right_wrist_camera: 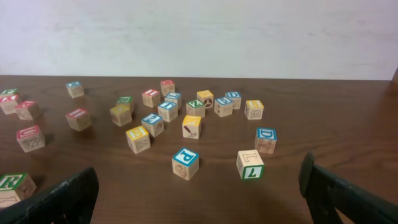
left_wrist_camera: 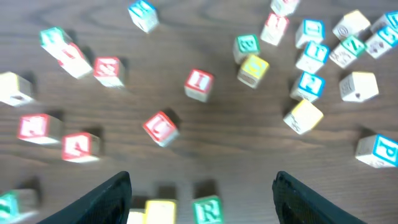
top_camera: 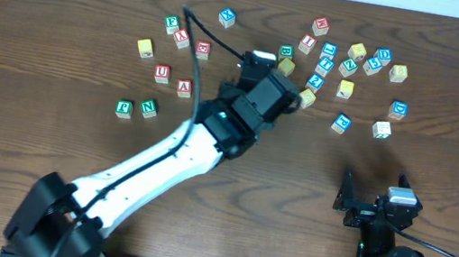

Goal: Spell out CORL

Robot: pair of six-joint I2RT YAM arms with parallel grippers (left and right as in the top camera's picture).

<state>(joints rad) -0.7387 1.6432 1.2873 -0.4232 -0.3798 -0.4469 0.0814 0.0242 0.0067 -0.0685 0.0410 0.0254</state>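
My left gripper hangs over the table, jaws spread, gripping nothing. Between its fingers, touching neither, sit a yellow-faced cube and the green R cube, side by side with a narrow gap. A red-lettered cube lies farther out. My right gripper is raised, wide apart and empty.

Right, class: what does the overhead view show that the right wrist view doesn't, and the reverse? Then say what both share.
Overhead only: both arms, the left arm stretched out over the blocks, the right arm sitting back from them. Right wrist only: the pale wall behind the table, and a readable P on the blue block. Both: the dark wooden table and the scattered letter blocks, that blue block among them.
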